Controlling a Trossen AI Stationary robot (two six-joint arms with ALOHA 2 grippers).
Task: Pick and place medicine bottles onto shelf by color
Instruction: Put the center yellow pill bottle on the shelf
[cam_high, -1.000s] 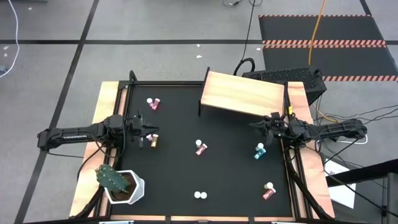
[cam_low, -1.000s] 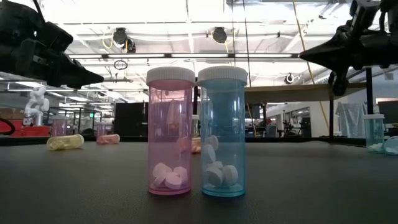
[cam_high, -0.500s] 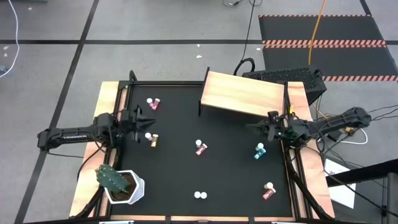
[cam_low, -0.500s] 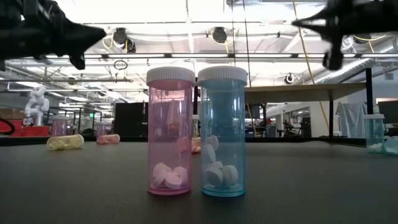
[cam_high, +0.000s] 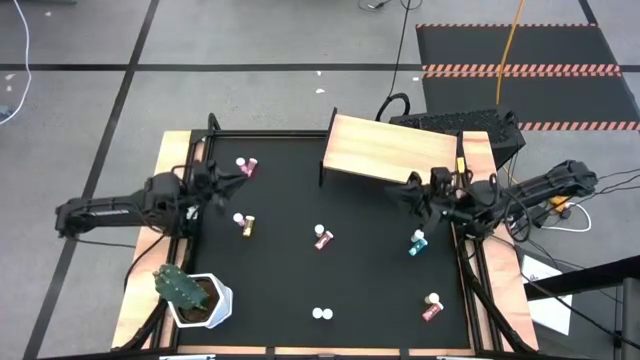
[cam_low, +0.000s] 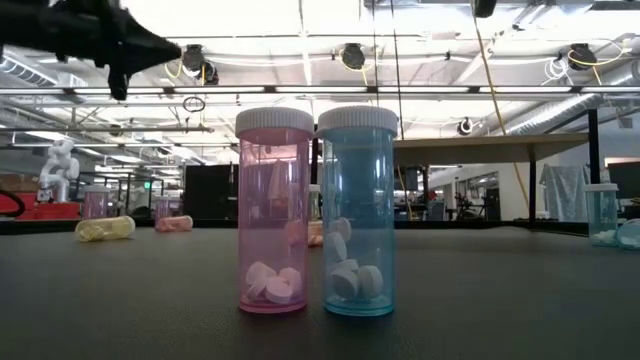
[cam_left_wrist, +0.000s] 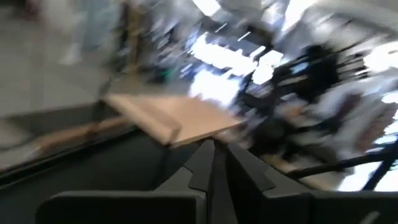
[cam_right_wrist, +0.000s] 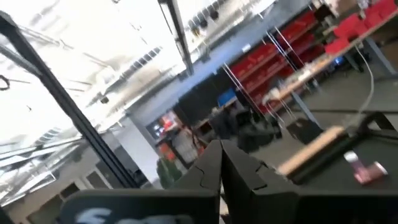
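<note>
With both the left gripper and right gripper closed on nothing, a descent onto any bottle would likely topple it unless the jaws part first.

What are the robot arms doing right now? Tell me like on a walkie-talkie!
Left pincer shut, empty, raised near the pink bottle. Right pincer shut, empty, by the shelf. Shelf bare, bottles all on the table. Nothing in the way.
</note>
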